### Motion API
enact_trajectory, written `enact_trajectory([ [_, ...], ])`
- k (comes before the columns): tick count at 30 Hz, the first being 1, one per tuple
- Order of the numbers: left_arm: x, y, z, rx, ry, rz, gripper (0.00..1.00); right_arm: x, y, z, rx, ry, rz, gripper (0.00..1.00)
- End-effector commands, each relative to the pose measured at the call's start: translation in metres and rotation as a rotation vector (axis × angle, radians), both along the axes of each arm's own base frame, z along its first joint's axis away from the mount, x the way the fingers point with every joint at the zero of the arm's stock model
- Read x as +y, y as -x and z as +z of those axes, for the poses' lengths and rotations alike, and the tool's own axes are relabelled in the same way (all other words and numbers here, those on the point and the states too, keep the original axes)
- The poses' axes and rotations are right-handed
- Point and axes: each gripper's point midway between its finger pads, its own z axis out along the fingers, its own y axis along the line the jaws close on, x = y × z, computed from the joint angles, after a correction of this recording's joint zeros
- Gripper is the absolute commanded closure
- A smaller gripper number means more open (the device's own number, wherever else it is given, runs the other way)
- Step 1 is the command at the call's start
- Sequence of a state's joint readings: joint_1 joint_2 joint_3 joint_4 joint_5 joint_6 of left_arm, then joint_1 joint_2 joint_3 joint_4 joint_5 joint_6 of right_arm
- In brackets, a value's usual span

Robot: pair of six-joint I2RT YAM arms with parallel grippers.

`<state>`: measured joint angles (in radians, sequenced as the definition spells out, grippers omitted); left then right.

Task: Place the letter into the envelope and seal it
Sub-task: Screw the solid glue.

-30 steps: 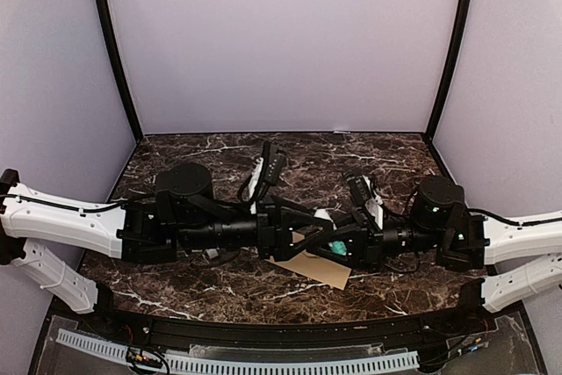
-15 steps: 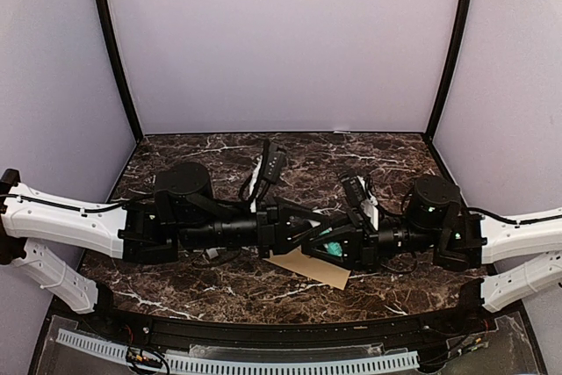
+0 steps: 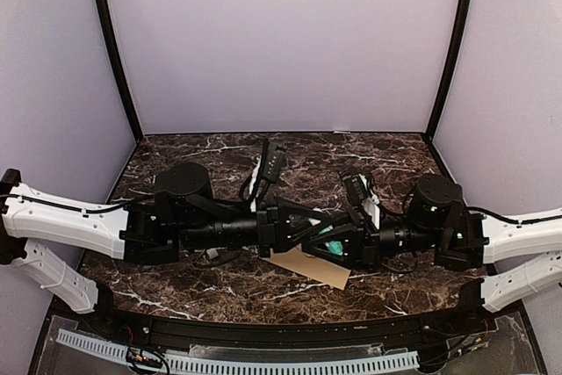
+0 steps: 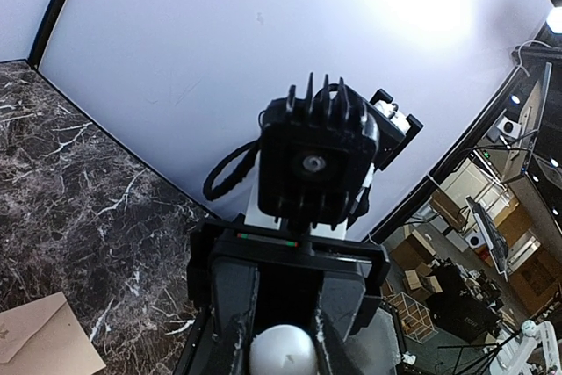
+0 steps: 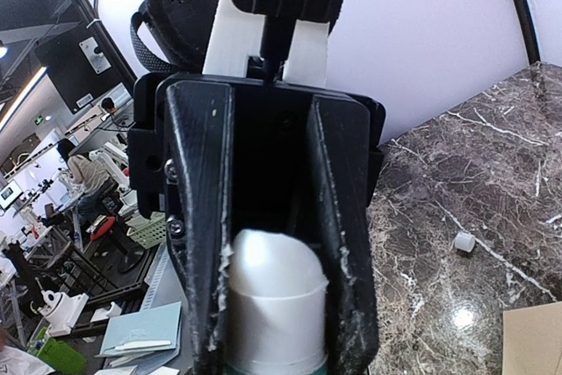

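Envelope (image 3: 316, 270), flat tan, probably kraft, marbled table (image 3: 219, 151)

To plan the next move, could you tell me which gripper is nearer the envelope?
Right, narrowly. The right gripper hangs over the far edge of the envelope; the left gripper sits just beyond it, both gripping one white stick.

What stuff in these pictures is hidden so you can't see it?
- The letter: in no view; whether it's inside the envelope can't be told.
- Most of the envelope: top view, under the left hand and right hand.
- The white tube: wrist views, gripped by both hands, cut off at the bottom edge.
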<state>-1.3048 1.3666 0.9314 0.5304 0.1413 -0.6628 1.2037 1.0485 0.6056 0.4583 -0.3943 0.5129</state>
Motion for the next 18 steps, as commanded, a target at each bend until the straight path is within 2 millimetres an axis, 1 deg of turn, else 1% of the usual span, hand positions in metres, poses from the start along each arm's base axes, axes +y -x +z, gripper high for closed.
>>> enact_trajectory([
  [1, 0.013, 0.005, 0.024, -0.021, 0.079, -0.001, 0.97, -0.009, 0.000, 0.015, -0.018, -0.055, -0.026, 0.72],
  [4, 0.019, 0.002, 0.025, -0.031, 0.055, 0.021, 0.98, -0.018, 0.000, 0.016, -0.016, -0.064, -0.048, 0.56],
  [6, 0.026, 0.000, 0.030, -0.036, 0.055, 0.035, 0.99, -0.025, 0.002, 0.017, -0.016, -0.074, -0.051, 0.51],
  [9, 0.032, -0.004, 0.025, -0.029, 0.033, 0.055, 0.99, -0.033, 0.008, 0.017, -0.011, -0.085, -0.033, 0.47],
  [12, 0.035, -0.008, 0.025, -0.015, 0.031, 0.058, 1.00, -0.034, 0.010, 0.008, 0.008, -0.055, -0.024, 0.46],
  [13, 0.035, -0.006, 0.026, -0.012, 0.037, 0.045, 1.00, -0.033, 0.011, 0.006, 0.015, -0.048, -0.015, 0.46],
  [16, 0.031, -0.005, 0.026, -0.008, 0.029, 0.023, 1.00, -0.031, 0.017, 0.006, 0.030, -0.053, 0.026, 0.46],
  [18, 0.028, -0.004, 0.025, -0.004, 0.021, 0.011, 1.00, -0.028, 0.022, 0.009, 0.031, -0.063, 0.065, 0.52],
])
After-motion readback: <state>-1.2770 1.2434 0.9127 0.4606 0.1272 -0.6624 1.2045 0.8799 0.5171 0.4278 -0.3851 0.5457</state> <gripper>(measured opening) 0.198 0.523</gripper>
